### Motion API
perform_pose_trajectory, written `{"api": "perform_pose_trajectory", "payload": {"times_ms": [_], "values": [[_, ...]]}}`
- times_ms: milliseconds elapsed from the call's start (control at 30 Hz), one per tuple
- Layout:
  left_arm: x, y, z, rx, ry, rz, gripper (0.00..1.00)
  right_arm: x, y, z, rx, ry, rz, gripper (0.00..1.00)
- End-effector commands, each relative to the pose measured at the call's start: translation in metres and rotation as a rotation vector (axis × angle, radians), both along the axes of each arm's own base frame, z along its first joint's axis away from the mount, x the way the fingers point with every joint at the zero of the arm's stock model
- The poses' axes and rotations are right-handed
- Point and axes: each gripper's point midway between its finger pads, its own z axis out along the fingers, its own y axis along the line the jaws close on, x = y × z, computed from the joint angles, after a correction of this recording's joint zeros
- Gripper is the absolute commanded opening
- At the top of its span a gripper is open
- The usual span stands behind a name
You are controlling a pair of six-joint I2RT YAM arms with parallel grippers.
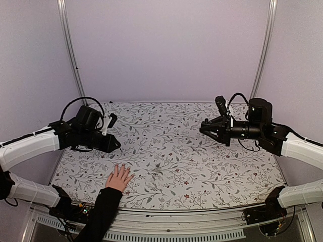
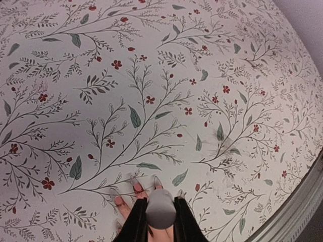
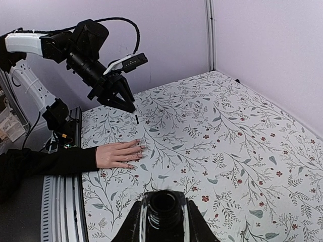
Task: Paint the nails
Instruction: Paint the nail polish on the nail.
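A light-skinned hand (image 1: 119, 177) in a black sleeve lies flat on the flowered cloth, fingers spread. Its long nails (image 2: 135, 182) show just beyond my left gripper (image 2: 158, 202), pale and glossy; in the right wrist view some nails (image 3: 137, 146) look dark at the tips. The left gripper (image 1: 117, 146) hovers over the fingertips, shut on a whitish brush cap (image 2: 161, 214). A thin dark brush stem (image 3: 137, 119) hangs below it, above and clear of the hand (image 3: 116, 154). My right gripper (image 3: 163, 199) is shut on a small dark open bottle (image 3: 163, 212), held high at the right (image 1: 204, 128).
The flowered cloth (image 1: 202, 171) covers the table between pale walls. A metal rail (image 1: 166, 214) runs along the near edge, and the sleeved forearm (image 1: 98, 212) crosses it. Cables loop over both arms.
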Motion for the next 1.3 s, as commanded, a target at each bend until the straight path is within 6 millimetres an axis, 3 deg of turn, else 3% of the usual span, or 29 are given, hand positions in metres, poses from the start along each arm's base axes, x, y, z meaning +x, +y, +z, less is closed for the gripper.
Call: {"api": "perform_pose_trajectory", "payload": {"times_ms": [0, 267, 467, 833, 1100, 1267], "values": [[0.000, 0.003, -0.004, 0.052, 0.013, -0.024, 0.00, 0.012, -0.001, 0.017, 0.022, -0.029, -0.050, 0.00], [-0.012, -0.009, -0.025, 0.047, 0.081, -0.119, 0.00, 0.009, 0.001, 0.001, -0.015, -0.022, -0.017, 0.00], [-0.018, -0.016, -0.022, 0.049, 0.062, -0.126, 0.00, 0.002, -0.004, 0.020, 0.032, -0.079, -0.023, 0.00], [-0.039, -0.030, -0.051, 0.136, 0.142, -0.159, 0.00, 0.010, -0.013, 0.027, 0.024, -0.095, -0.100, 0.00], [-0.036, -0.027, -0.067, 0.185, 0.176, -0.148, 0.00, 0.014, -0.012, 0.023, 0.009, -0.099, -0.109, 0.00], [-0.025, -0.029, -0.059, 0.175, 0.154, -0.116, 0.00, 0.016, -0.009, 0.018, 0.001, -0.089, -0.098, 0.00]]}}
